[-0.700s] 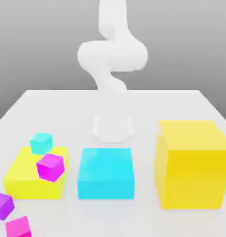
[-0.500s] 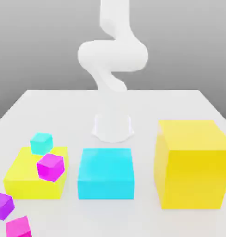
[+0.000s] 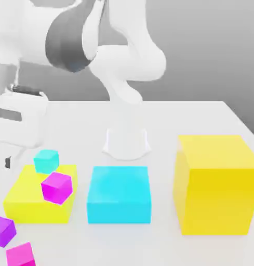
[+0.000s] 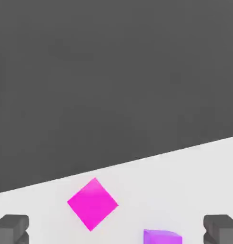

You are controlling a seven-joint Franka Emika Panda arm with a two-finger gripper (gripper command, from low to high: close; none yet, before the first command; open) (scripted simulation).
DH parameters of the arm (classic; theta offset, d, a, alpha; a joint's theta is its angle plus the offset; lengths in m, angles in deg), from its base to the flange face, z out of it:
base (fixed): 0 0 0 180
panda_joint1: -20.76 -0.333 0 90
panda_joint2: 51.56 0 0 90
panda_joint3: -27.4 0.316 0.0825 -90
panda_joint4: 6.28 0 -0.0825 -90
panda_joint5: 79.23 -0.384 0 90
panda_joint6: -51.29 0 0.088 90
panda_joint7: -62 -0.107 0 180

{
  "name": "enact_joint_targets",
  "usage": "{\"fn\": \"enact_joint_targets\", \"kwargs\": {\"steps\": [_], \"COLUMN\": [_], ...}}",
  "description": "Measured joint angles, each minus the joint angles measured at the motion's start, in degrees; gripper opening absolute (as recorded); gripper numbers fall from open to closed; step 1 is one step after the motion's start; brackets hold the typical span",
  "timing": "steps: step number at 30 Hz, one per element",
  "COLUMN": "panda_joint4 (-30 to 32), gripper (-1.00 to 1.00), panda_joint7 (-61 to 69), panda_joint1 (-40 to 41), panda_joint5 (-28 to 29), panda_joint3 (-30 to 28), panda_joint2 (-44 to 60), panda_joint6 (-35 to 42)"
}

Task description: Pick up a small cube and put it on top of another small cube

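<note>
— What is changed from the earlier frame?
— Nearest the exterior view, the hot-pink small cube [image 3: 21, 255] and the deep violet-purple small cube [image 3: 3, 232] are left where they were, as are the blocks. Farther back, at the exterior view's upper left, the Panda's white hand [image 3: 19, 122] and dark-banded wrist [image 3: 71, 36] are now brought into sight.
— And the claw?
— In the hand view the two-finger gripper [image 4: 116, 229] is held wide apart, with the hot-pink and violet cubes seen on the table between and beyond its dark, blocky fingertips [image 4: 11, 228].
— Where is the violet cube to be found?
— On the white table [image 3: 165, 249], at the exterior view's lower left, just beside the hot-pink one; it is smooth, plain and sharp-edged.
— How are the others shaped?
— Behind them a magenta small cube [image 3: 57, 188] is seen, overlapping a low lemon-yellow block [image 3: 38, 210]; whether they touch cannot be told. A flat cyan block [image 3: 119, 195] is set mid-table, and a tall golden-yellow block [image 3: 217, 189] at the exterior view's right. Farther off, a small turquoise cube [image 3: 47, 161] is glimpsed, then the smooth, rounded white arm [image 3: 126, 62], mounted upright before a grey backdrop [image 3: 201, 52].
</note>
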State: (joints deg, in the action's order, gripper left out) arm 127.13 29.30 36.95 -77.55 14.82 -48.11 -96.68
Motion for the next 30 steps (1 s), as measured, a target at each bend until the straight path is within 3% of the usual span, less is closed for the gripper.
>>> {"fn": "enact_joint_targets", "kwargs": {"steps": [11, 12, 18, 22, 30], "panda_joint4": [-1.11, -1.52, -1.73, -0.47, 8.42], "gripper": [0.0, -1.0, -1.0, -1.0, -1.0], "panda_joint7": [13.03, 13.43, 13.61, 12.21, -3.64], "panda_joint1": [10.62, 11.17, 11.44, 10.46, 7.8], "panda_joint5": [-11.69, -12.18, -12.42, -10.55, 0.59], "panda_joint3": [4.24, 4.89, 5.22, 3.8, -2.6], "panda_joint2": [22.99, 24.87, 25.81, 20.35, 3.97], "panda_joint6": [-10.3, -11.74, -12.4, -8.21, -1.02]}}
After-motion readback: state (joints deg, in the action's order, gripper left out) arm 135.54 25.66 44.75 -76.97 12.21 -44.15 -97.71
